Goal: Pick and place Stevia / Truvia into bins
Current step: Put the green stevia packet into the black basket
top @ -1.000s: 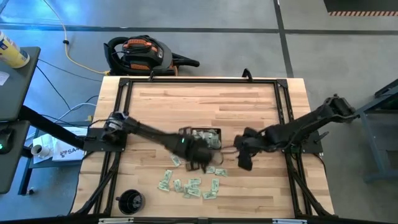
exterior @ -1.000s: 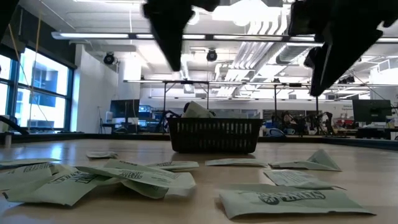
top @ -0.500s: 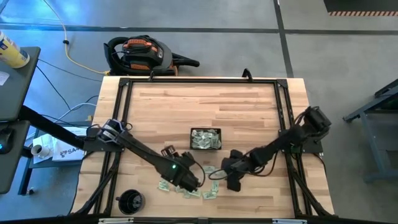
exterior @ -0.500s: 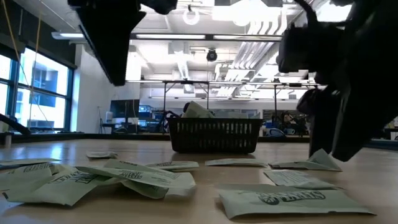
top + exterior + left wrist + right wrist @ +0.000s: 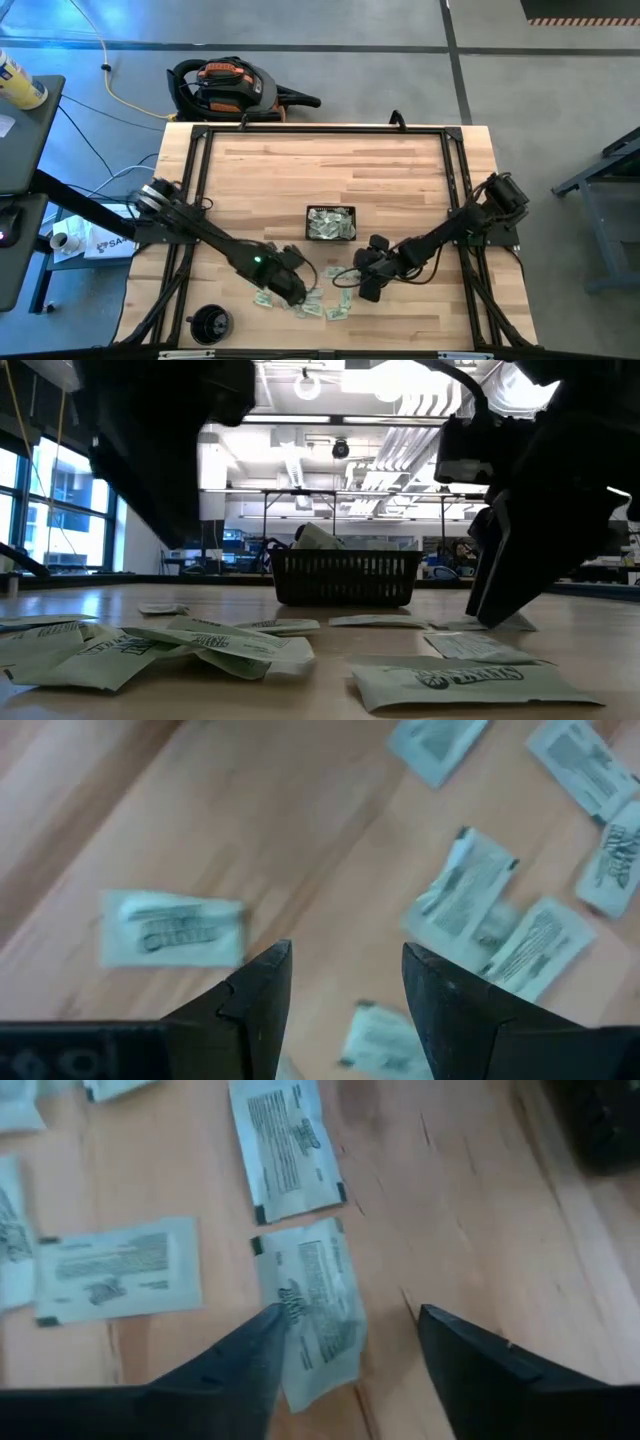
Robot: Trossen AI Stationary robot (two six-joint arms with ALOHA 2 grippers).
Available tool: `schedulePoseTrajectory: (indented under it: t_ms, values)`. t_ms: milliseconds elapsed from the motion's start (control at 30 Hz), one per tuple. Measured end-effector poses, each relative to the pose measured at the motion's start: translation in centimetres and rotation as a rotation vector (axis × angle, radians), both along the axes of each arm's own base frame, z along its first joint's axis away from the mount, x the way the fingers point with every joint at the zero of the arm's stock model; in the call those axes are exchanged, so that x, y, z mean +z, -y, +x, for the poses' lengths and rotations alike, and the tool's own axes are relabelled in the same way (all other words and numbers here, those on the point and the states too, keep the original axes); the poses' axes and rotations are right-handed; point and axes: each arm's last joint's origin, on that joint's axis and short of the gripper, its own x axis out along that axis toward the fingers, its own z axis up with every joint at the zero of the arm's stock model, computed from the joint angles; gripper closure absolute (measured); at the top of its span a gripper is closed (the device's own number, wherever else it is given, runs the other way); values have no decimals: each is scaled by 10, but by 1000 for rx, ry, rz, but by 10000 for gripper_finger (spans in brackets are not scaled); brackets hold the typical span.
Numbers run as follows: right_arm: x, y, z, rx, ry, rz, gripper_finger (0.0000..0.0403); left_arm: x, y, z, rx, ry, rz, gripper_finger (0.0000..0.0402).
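Pale green and white Stevia sachets [image 5: 318,303] lie flat and scattered on the wood near the table's near edge. The black mesh bin [image 5: 331,224] stands at mid-table with several sachets inside. My left gripper [image 5: 297,291] hangs open over the left part of the scatter, with bare wood between its fingers [image 5: 345,982] and a sachet [image 5: 172,926] off to one side. My right gripper [image 5: 362,287] is open and low at the scatter's right end. Its fingers [image 5: 345,1342] straddle one sachet [image 5: 318,1302], and one fingertip [image 5: 270,1325] overlaps that sachet's edge. My right gripper points steeply down, its tips close to the table [image 5: 492,618]. One fingertip stands over the long edge of a sachet [image 5: 290,1295] that lies flat on the wood. Whether it touches the sachet I cannot tell.
A round black cup-like object [image 5: 210,322] sits at the near left corner. Black frame rails [image 5: 197,160] run along the table's edges. More sachets [image 5: 455,680] lie close to the low camera. Bare wood stretches beyond the bin toward the far edge.
My left gripper has swung from beside the bin toward the near left and sunk over the sachets, rolling as it went. My right gripper has dropped toward the near edge onto the right end of the scatter, then held still. The sachets have stayed in place.
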Motion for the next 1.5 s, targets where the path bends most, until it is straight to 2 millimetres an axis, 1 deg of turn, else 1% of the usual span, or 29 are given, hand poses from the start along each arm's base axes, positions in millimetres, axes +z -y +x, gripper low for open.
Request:
schedulePoseTrajectory:
  t_ms: [100,233,333,433,533,600,667,733,800,933,1000,1067,1167,1267,1367,1500]
  values:
    - [0,0,0,26,4,-18,216,0,-9,-16,18,66,-49,177]
    - [0,0,0,54,3,-24,252,-1,-25,-44,65,100,-88,177]
    - [-2,4,0,38,-36,-11,280,2,-38,-65,100,147,-108,177]
    - [-5,10,-1,9,-99,26,321,6,-52,-87,141,204,-109,177]
    - [-1,16,0,-10,-122,96,378,11,-64,-105,172,264,-120,177]
    - [8,18,0,-16,-110,123,393,13,-68,-111,175,295,-135,177]
    - [21,20,1,-46,-95,118,386,11,-71,-118,176,295,-134,177]
    - [47,24,8,-84,0,107,388,7,-73,-121,174,285,-132,176]
    - [69,33,15,-111,82,67,397,3,-74,-122,171,273,-130,176]
    - [88,62,34,-132,124,2,395,-5,-74,-123,172,249,-115,176]
    - [90,80,43,-139,124,-10,399,-5,-72,-120,172,268,-130,176]
    - [80,97,50,-129,80,14,399,-4,-71,-119,171,286,-144,176]
    - [63,115,54,-128,6,77,379,-5,-70,-115,173,301,-155,176]
    - [54,121,60,-101,-14,144,348,-8,-67,-112,178,305,-168,176]
    - [49,121,60,-104,-37,142,318,-14,-66,-109,192,281,-173,176]
    - [69,121,64,-107,31,89,280,-20,-62,-104,189,271,-186,176]
